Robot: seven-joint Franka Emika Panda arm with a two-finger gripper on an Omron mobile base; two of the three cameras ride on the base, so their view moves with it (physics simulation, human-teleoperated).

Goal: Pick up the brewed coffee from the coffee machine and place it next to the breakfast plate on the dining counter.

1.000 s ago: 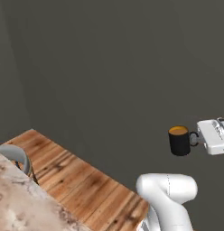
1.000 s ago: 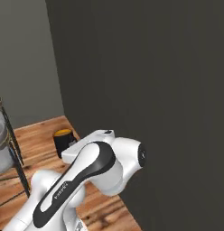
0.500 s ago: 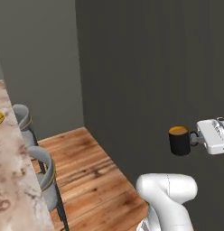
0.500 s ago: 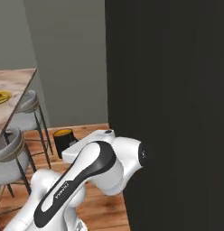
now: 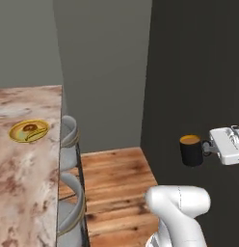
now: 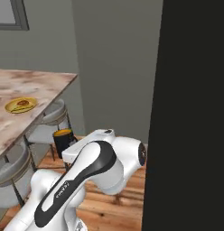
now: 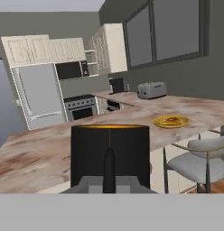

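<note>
- The mug [image 5: 191,150] is judged rigid, fairly light and smooth-walled; being nearly full, it is best kept level, since the liquid could spill.
- It is gripped by the pincer [image 5: 208,149] at the handle side, held in the air above the wood floor, well apart from the counter [image 5: 25,178].
- A small black cylinder is seen, with orange-brown coffee at the brim.
- The plate [image 5: 29,130] lies on the counter.
</note>
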